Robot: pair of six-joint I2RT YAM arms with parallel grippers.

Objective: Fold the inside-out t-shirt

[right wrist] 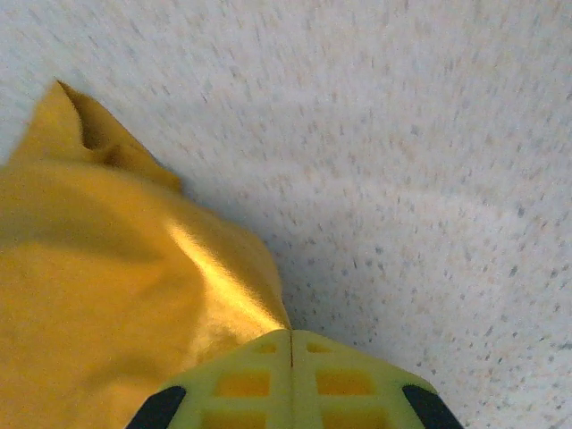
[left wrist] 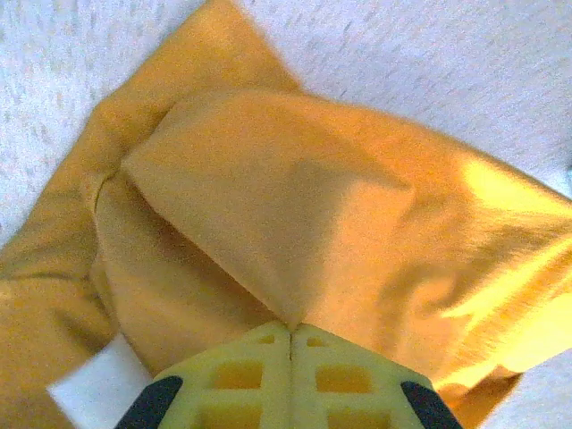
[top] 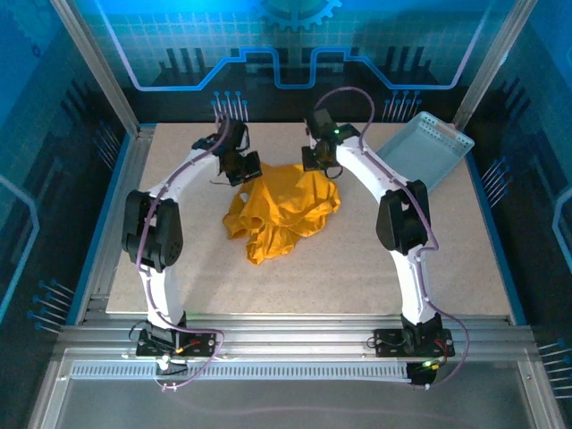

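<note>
No lettering, label, brand or number can be read from where I stand: the mustard-yellow t-shirt (top: 284, 207) shows only plain cloth and a white tag, and the blue backdrop panels (top: 179, 40) carry circuit-style lines and a gear outline, not words

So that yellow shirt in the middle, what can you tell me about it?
The t-shirt is mustard-yellow soft cloth, plain where it shows, bunched in a rumpled heap with deep folds near the middle of the table. Its far edge is pinched at two spots: the left gripper and the right gripper are each shut on a fold, drawing the cloth into taut ridges. The rest sags onto the table.
</note>
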